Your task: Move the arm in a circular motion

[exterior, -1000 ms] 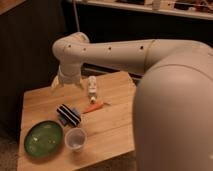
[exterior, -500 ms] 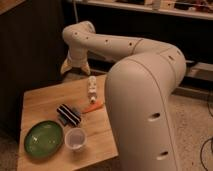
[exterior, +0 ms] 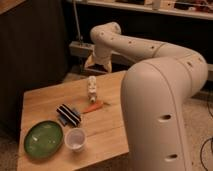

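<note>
Your arm [exterior: 159, 105] fills the right side of the view. Its thick cream-white elbow stands in the foreground past the table's right edge, to the right of the small white bottle [exterior: 92, 86]. From there a long tubular link with a row of small dark holes runs up and to the left, to a rounded joint above and slightly right of the bottle. The last link turns down from that joint.

The hand [exterior: 97, 68] hangs at the end of that link, just above the bottle, a little to its right and clear of it. It is over the far edge of the table [exterior: 42, 102] and holds nothing that you can see. You can tell from this view that the hand is wide open.

The bottle lies on its side near the table's far edge. A small orange piece that looks like a carrot [exterior: 93, 106] lies on the wood just in front of the bottle. A black object with pale stripes [exterior: 68, 114] lies in front of the bottle and to its left. A clear plastic cup [exterior: 75, 139] stands upright well in front of the bottle, near the table's front edge. A round green plate [exterior: 44, 140] lies flat to the left of the cup. Behind the bottle, a grey box [exterior: 80, 49] is mounted against the dark background.
</note>
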Controlling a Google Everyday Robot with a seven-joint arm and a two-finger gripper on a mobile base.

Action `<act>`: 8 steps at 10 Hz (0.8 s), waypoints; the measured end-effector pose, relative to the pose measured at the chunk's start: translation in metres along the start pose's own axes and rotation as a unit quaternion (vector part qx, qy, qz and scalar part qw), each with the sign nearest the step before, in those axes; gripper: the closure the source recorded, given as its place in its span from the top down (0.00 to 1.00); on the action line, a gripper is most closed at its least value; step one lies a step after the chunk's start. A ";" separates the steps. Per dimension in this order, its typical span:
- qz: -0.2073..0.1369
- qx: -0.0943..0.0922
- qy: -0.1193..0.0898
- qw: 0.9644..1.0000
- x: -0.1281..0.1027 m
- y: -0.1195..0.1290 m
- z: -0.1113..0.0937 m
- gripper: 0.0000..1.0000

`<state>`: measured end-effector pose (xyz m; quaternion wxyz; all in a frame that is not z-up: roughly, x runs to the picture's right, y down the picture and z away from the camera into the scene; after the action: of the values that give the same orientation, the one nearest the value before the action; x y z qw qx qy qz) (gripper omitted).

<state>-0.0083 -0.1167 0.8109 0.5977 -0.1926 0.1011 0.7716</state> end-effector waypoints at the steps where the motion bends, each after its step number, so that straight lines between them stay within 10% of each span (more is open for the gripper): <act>1: 0.017 0.004 -0.004 1.000 0.002 -0.020 -0.003 0.80; 8: 0.078 0.020 0.013 0.997 0.087 -0.153 -0.031 0.80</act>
<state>0.1255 -0.0113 0.7580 0.5376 -0.1825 0.1389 0.8114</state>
